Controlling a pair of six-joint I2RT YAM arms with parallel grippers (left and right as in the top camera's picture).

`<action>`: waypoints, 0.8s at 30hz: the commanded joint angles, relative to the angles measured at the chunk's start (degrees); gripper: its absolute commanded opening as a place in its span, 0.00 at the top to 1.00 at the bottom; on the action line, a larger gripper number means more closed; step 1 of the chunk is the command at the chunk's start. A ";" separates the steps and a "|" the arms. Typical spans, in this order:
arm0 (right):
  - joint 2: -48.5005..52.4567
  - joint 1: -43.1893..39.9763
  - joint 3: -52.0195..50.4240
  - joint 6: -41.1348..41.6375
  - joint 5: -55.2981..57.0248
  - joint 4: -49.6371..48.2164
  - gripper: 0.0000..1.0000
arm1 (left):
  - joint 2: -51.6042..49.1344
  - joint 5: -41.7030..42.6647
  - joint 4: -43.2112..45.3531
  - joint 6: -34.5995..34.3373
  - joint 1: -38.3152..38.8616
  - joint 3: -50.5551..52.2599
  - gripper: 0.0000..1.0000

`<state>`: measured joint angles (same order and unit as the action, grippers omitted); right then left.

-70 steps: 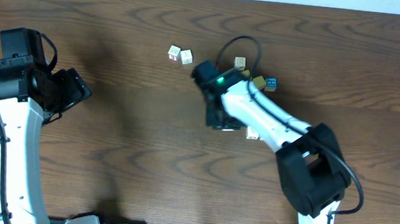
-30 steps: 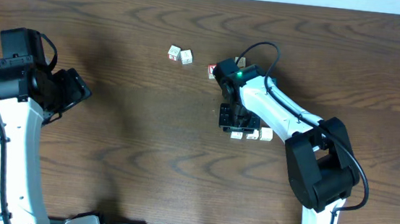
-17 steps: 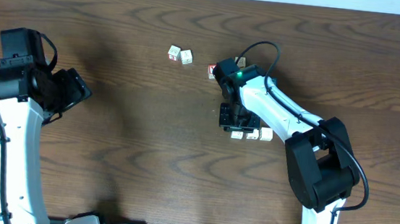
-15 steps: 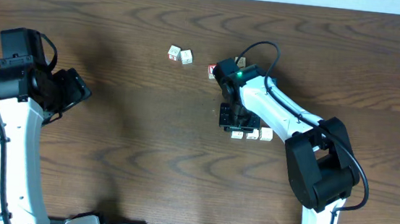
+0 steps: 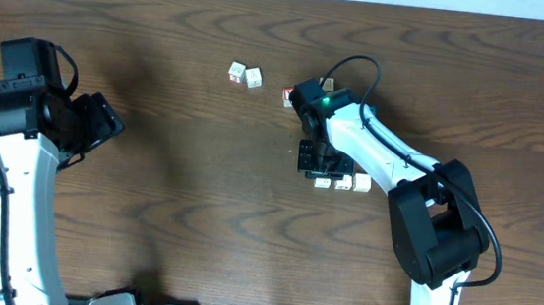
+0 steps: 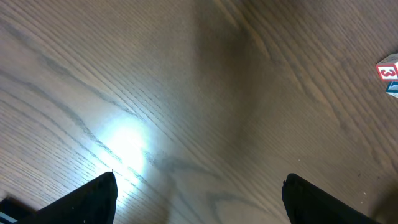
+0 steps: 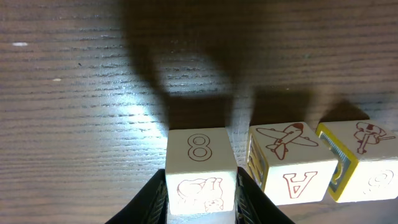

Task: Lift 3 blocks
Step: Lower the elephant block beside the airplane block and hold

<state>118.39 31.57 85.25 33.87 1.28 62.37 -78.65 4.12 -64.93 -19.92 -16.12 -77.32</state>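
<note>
**Right gripper (image 7: 202,208) clamps end block (image 7: 200,168) of three**
Its narrowed jaws press both sides of the end block, which sits on the table (image 7: 74,93). The two other blocks (image 7: 290,165) (image 7: 360,162) line up just outside one finger. The left gripper (image 6: 199,202) gapes wide, holding nothing.

Overhead looks straight down; right wrist close, seemingly sharing blocks (image 7: 200,168).

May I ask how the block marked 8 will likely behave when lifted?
The small, square 8 block looks rigid, probably light. Fingers sit against its flat sides, so slipping seems unlikely. The close A block might shift.
</note>
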 commanded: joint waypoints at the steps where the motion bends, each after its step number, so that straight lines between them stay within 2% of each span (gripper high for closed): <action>1: 0.33 -0.15 -0.31 -0.31 1.88 -0.42 0.73 | -0.11 -0.31 -0.20 -0.50 -0.26 -0.59 0.15; 24: 0.33 -1.38 -0.31 -4.33 1.86 0.90 0.73 | -0.11 -0.31 -0.20 -0.50 -0.26 -0.59 0.15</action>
<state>118.39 30.76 85.25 30.37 1.78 63.13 -78.65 4.12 -64.93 -19.92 -16.12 -77.32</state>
